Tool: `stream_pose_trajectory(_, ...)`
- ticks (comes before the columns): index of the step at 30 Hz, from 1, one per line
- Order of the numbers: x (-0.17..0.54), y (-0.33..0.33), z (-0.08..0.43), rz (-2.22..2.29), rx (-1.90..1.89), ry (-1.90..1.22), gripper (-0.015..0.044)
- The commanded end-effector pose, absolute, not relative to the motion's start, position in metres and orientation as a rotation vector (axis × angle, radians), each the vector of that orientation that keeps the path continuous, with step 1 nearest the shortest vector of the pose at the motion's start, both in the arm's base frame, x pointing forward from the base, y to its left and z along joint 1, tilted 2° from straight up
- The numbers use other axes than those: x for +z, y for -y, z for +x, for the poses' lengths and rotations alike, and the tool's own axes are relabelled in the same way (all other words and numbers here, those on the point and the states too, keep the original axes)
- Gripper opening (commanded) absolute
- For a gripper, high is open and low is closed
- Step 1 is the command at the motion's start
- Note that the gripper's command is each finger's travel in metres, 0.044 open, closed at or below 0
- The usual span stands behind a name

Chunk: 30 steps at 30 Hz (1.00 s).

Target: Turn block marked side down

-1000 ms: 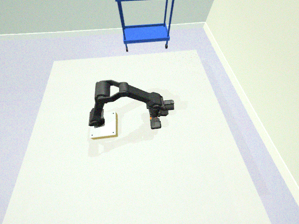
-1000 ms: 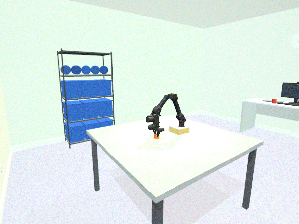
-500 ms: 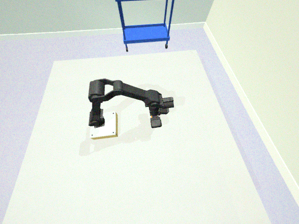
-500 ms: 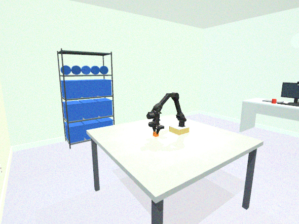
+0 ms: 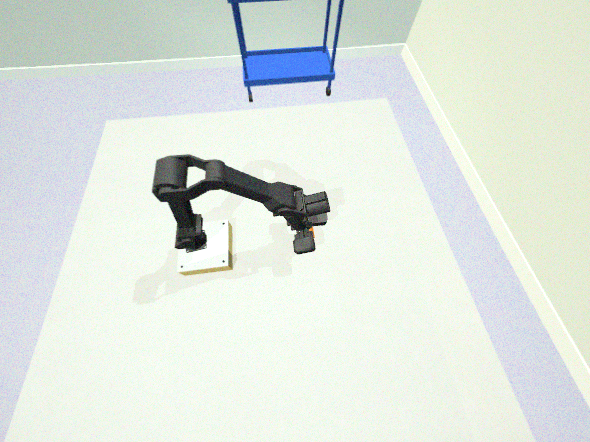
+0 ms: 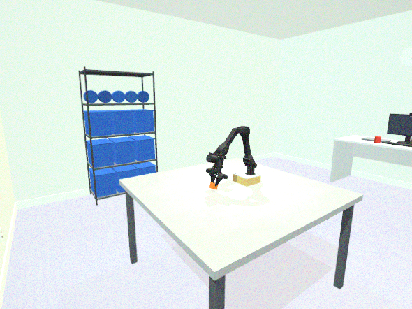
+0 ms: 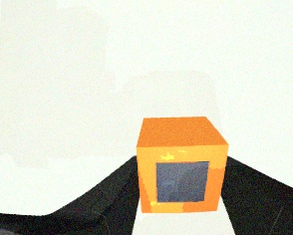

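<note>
My gripper (image 7: 177, 162) is closed on the orange block (image 7: 181, 163), with one dark finger (image 7: 115, 188) pressed against its left side and the other against its right. In the wrist view the block sits between them just below the middle of the picture, its plain orange top tilted away and its marked side, a grey-blue square framed in orange, turned toward my camera. From the exterior view the block (image 6: 213, 185) shows as a small orange spot at my fingertips, low over the white table (image 6: 279, 210); I cannot tell whether it touches the surface or hangs just above it. My arm (image 6: 230, 143) arches up from its tan base plate (image 6: 247, 180) and comes down to the left of that plate, so the block lies near the plate but apart from it, toward the far middle of the table. From the top view only a sliver of orange (image 5: 311, 230) peeks out beside my wrist, to the right of the base plate (image 5: 220, 250). A blue cart (image 5: 287, 30) stands on the floor beyond the far edge of the table, and in the exterior view a shelf rack (image 6: 119, 133) loaded with blue boxes stands against the wall on the left.
</note>
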<state>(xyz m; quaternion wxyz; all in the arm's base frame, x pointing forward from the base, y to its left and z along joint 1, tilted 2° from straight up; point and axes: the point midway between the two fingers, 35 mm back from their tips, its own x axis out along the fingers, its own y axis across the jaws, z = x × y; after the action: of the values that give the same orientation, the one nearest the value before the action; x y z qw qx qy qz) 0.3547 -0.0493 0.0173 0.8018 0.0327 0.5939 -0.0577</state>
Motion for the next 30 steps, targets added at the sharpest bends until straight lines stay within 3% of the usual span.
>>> stream_pose_trajectory(1, 0.016, 0.049, 0.352, 0.063, -0.124, -1.209, 0.0)
stream_pose_trajectory(30, -0.009, 0.051, 0.357, 0.056, -0.146, -0.869, 0.0)
